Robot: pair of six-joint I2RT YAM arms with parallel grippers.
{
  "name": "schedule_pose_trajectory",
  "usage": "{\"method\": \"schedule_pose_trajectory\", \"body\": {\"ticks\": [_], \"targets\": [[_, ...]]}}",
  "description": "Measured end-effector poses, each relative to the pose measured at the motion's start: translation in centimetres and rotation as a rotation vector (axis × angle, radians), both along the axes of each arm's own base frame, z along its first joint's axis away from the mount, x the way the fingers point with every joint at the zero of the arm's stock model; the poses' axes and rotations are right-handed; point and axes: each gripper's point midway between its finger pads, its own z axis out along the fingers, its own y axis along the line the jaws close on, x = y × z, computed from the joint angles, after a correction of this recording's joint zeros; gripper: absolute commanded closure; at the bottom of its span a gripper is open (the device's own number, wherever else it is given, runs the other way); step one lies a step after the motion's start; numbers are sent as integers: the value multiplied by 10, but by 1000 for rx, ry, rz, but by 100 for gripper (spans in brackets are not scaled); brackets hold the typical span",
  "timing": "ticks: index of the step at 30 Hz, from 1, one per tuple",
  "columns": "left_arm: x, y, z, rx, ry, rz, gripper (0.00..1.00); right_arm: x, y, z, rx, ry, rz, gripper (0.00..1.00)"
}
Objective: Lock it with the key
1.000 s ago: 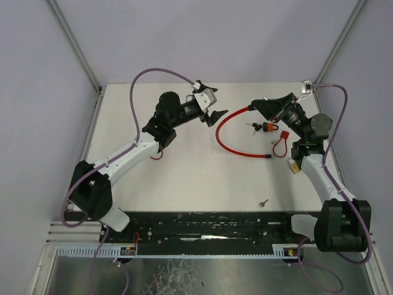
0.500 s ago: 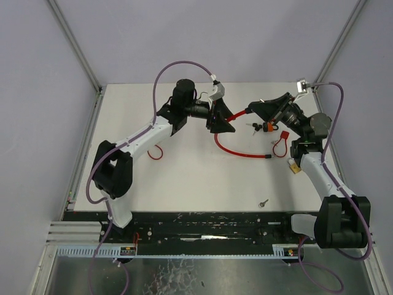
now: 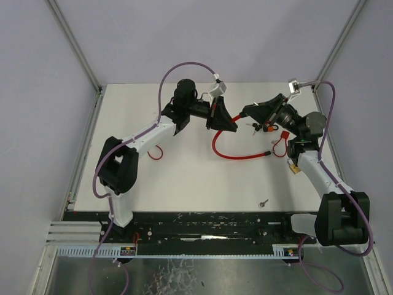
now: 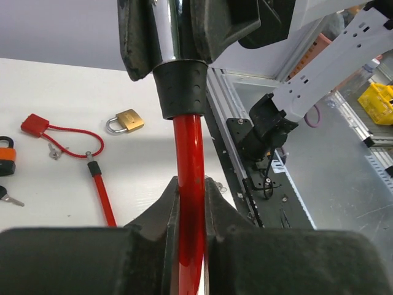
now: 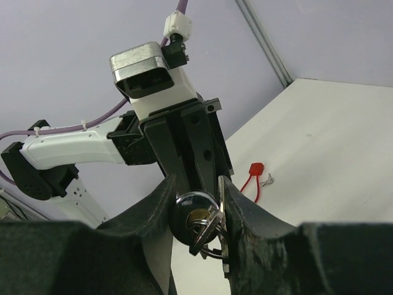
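Well, from where I stand both arms have met over the far half of the white table [image 3: 184,178], and they hold one thing between them. The left gripper [image 4: 191,187] is pinched tight on the red plastic-coated cable [image 4: 189,147], its fingers pressed to the cable's two sides just below the black rubber collar [image 4: 182,89]. Above that collar a chrome barrel [image 4: 167,31] runs straight into the right gripper [image 5: 196,184], which is closed partway, clamped on the round chrome lock head [image 5: 191,215]. A small silver key [image 5: 207,228] looks to sit in the keyway, with a spare hanging off its ring. So the lock is up off the table, spanning the two grippers, which stand nose to nose.

I'd call this the bracing step: the lock is steadied and the key is in, but as far as I can judge nothing has been turned. The cable's black-tipped free end [image 3: 268,155] lies on the table below the right gripper, well apart from the head, so the loop isn't closed. Next, I reckon, one gripper must let go and bring that tip to the head. Then it has to pinch the key squarely and twist without tugging it out.

A brass padlock [image 4: 126,120] and a loose key [image 3: 263,202] lie on the table, apart from all this.
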Motion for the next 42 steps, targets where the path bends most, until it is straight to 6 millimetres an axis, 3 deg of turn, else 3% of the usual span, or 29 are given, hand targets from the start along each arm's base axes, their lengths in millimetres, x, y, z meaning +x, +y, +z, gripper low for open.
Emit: {"method": "schedule_pose_trajectory", "body": {"ticks": [1,3,6,10,14,20,27,32,37,42], "targets": [[-1,0,0,-1,5,-6,99,-1,1,1,0,-5,2,97],[0,2,3,-6,11,-10,99,-1,2,2,0,-10,6,72],[0,6,6,-24,7,-19,99,-4,4,7,-6,-30,23,44],[1,20,7,-51,12,-13,99,-10,6,10,-29,-67,51,22],[10,43,8,-72,26,22,99,-20,9,13,-72,-134,94,11],[13,63,18,-112,16,45,99,-43,11,9,-204,-335,187,7],[-12,75,40,-150,-60,26,99,-50,7,-22,-363,-548,256,5],[-27,84,60,-173,-167,38,99,-38,-1,-55,-470,-590,260,5],[-45,92,73,-184,-236,41,99,-20,-8,-64,-580,-619,238,7],[-53,96,79,-200,-284,59,99,-8,-14,-101,-653,-559,235,8]]}}
